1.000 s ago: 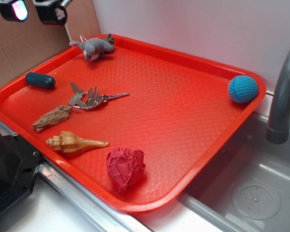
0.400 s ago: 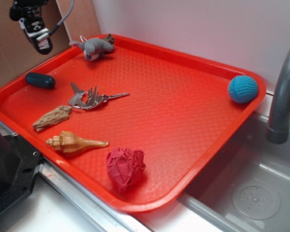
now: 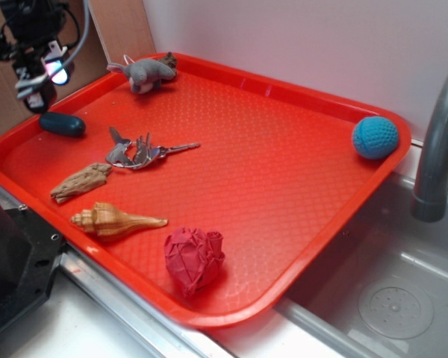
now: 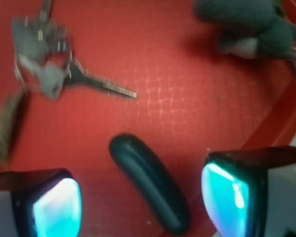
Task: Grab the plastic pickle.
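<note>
Eight small objects lie scattered on a red tray [image 3: 284, 149] beside a steel sink [image 3: 403, 298], and the gripper [image 3: 36, 80] hangs above the tray's far left corner, at about 10 o'clock from the tray's middle. The pickle [image 3: 62, 124], a dark teal oblong, lies flat on the tray just under the gripper and close to the left rim. In the wrist view the pickle [image 4: 150, 183] runs on a diagonal between the two glowing fingers [image 4: 56, 207], which stand spread apart with nothing between them but the pickle below; neither finger touches it. At 3 o'clock from the pickle in the exterior view lies a bunch of keys [image 3: 144, 150], and beyond it, near the far rim at 12 o'clock, a grey plush animal [image 3: 145, 72]. A brown wood piece [image 3: 81, 181] and a tan shell [image 3: 116, 220] lie along the near left edge, well apart from the pickle. A crumpled red paper ball [image 3: 194, 257] sits toward the near rim at 6 o'clock, and a blue crocheted ball [image 3: 375, 137] rests against the right rim at 3 o'clock, next to a grey faucet [image 3: 440, 149].
</note>
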You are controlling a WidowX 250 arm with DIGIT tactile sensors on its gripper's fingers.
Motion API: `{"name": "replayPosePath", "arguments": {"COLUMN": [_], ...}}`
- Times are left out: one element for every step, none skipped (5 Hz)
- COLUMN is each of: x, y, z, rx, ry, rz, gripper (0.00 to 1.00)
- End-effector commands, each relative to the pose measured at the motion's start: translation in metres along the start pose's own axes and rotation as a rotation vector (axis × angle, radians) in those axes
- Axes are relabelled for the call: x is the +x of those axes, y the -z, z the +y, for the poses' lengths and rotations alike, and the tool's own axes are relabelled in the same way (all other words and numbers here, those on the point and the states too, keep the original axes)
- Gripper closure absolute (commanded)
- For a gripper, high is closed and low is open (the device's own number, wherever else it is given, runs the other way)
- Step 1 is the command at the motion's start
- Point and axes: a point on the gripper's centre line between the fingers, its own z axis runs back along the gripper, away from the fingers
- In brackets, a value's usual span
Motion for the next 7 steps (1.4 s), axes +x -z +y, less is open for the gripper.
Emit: {"name": "replayPosePath", "arguments": {"x": [-0.02,-0.031,-0.031,-0.027,-0.023,-0.012,0.036], "y": [0.023,0.039,0.041,0.041,0.035,-0.01,-0.041], "z": [-0.014,-0.02,-0.021,-0.021,-0.023,-0.046,-0.026], "rx": [0.138,0.137,0.123,0.113,0.109,0.185,0.209], "ry": [0.112,0.116,0.102,0.081,-0.012,-0.108,-0.344], "rz": [0.016,0.061,0.056,0.074,0.1,0.083,0.072], "gripper": [0.0,0.0,0.0,0.0,0.0,0.0,0.0]}}
